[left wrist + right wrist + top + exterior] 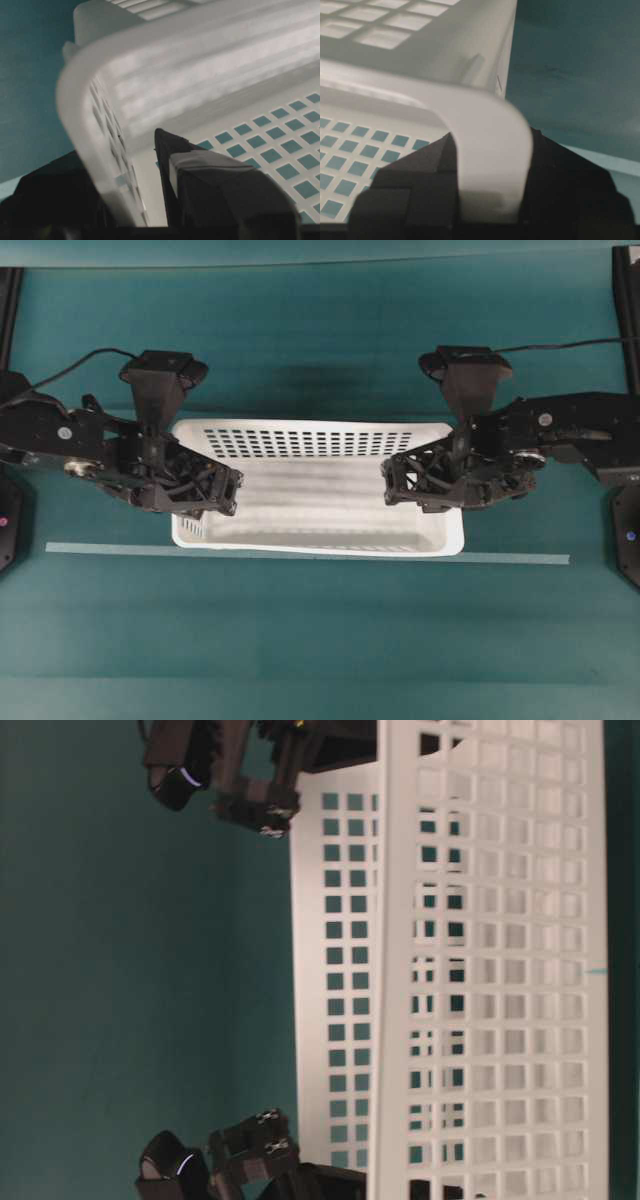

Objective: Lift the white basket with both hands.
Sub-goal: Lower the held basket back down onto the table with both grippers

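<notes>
The white basket [300, 443] hangs lengthwise between both hands, and its slotted walls fill the table-level view [500, 970]. My left gripper [205, 495] is shut on the basket's left end. In the left wrist view [107, 160] one finger is inside the wall and the other outside, with the rolled rim [90, 100] between them. My right gripper [420, 485] is shut on the right end. In the right wrist view [491, 145] the rim [490, 165] runs down between the two black fingers. A soft shadow lies on the table behind the basket.
A pale tape line [100, 548] runs across the teal table [320, 640] under the basket's near edge. Black arm bases stand at the left [8, 520] and right [625, 530] edges.
</notes>
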Robot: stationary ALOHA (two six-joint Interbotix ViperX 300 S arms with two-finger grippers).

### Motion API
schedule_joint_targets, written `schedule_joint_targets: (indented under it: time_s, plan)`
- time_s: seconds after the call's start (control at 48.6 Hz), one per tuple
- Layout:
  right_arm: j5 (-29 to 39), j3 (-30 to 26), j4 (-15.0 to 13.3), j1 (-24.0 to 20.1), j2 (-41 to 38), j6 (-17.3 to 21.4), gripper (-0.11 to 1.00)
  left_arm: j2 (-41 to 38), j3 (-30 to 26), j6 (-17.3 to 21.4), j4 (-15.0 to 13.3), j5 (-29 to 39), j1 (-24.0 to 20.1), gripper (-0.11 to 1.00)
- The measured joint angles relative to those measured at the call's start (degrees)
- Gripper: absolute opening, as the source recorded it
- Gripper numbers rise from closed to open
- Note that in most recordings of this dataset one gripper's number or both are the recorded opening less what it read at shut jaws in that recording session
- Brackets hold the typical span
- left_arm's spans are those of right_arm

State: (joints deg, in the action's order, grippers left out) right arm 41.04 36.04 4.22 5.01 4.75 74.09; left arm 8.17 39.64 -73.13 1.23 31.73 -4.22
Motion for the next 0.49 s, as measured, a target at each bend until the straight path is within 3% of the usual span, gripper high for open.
schedule_joint_targets:
  time_s: [0.494]
  plan:
    - [-3.6,1.4,0.0,0.1,-0.7,-0.1,0.19,-2.1,0.7,0.0,0.0,-2.7,-0.1,0.20]
